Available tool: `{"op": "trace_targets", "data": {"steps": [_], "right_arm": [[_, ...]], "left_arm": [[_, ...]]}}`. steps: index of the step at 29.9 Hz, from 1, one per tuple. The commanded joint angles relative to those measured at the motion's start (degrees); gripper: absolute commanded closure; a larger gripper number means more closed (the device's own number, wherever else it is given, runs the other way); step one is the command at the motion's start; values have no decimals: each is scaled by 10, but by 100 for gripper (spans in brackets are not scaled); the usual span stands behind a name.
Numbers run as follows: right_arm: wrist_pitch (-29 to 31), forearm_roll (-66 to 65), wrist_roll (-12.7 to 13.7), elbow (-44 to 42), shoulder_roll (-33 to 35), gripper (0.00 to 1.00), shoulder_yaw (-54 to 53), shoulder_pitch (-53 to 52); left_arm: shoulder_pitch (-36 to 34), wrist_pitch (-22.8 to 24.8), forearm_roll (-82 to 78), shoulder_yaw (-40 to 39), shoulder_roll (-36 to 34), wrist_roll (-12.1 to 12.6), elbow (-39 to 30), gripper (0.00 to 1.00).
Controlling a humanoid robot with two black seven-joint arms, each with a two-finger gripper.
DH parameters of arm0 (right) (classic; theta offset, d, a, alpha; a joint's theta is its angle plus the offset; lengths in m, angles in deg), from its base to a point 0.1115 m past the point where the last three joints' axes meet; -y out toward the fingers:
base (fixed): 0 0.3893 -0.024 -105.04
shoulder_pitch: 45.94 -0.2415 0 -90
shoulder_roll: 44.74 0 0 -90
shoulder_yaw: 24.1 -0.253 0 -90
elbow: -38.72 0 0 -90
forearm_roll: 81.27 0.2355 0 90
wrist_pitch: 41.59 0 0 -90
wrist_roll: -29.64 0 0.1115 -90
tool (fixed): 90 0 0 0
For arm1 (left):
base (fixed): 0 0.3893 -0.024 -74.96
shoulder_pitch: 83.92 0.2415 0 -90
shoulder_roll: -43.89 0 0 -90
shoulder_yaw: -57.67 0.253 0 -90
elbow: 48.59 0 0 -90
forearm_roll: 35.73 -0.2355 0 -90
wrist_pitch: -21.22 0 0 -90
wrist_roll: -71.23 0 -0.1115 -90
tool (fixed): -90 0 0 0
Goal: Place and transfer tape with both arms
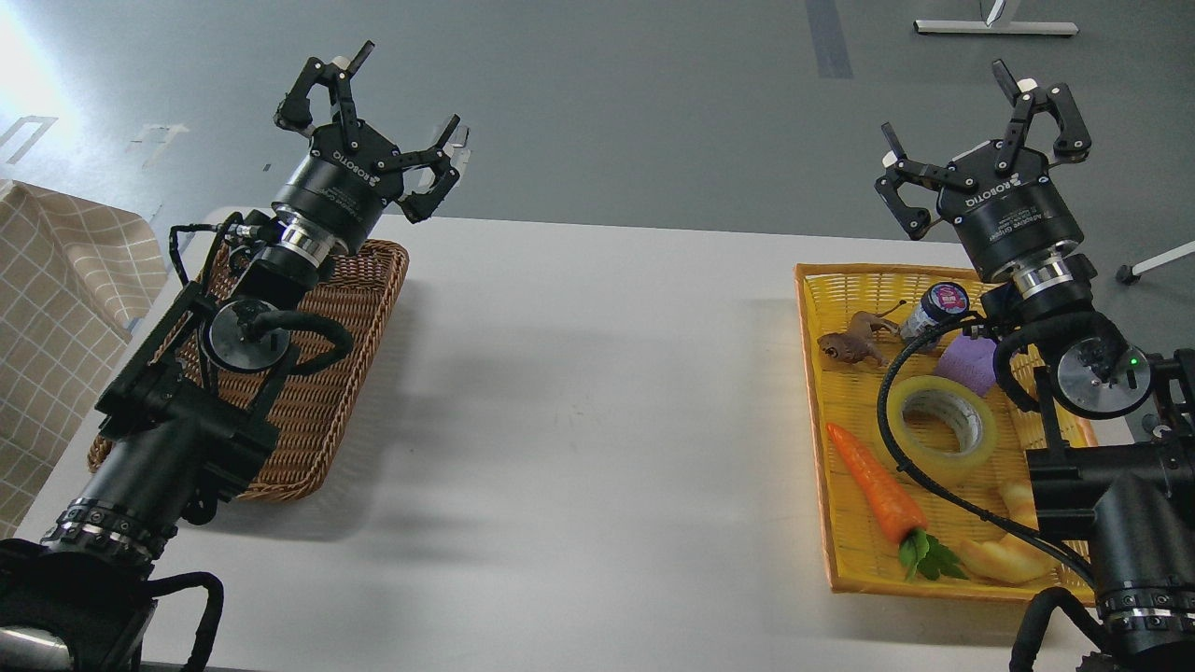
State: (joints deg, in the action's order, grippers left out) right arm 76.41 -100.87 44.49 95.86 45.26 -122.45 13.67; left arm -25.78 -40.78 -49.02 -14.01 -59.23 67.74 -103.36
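Observation:
The tape (943, 417), a yellow translucent roll with a pale core, lies flat in the yellow basket (845, 551) at the right of the table. My right gripper (952, 110) is raised above the basket's far end, open and empty, well beyond the tape. A black cable of the right arm crosses the roll's left side. My left gripper (406, 93) is held high over the far end of the brown wicker basket (359, 308) at the left, open with nothing between its fingers.
The yellow basket also holds a toy carrot (876, 493), a purple block (971, 364), a brown animal figure (851, 343), a small bottle (934, 310) and pale fruit pieces (1008, 558). A white tabletop (597, 420) spans between the baskets. A checked cloth (56, 308) lies at far left.

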Motion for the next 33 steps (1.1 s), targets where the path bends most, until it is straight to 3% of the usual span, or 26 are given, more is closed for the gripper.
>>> {"op": "trace_targets", "data": {"steps": [1,33], "right_arm": [[0,0,0,1,0,0,1,0],[0,0,0,2,0,0,3,8]], "left_arm": [[-1,0,0,1,0,0,0,2],[-4,0,0,1,6,0,-6,2]]}}
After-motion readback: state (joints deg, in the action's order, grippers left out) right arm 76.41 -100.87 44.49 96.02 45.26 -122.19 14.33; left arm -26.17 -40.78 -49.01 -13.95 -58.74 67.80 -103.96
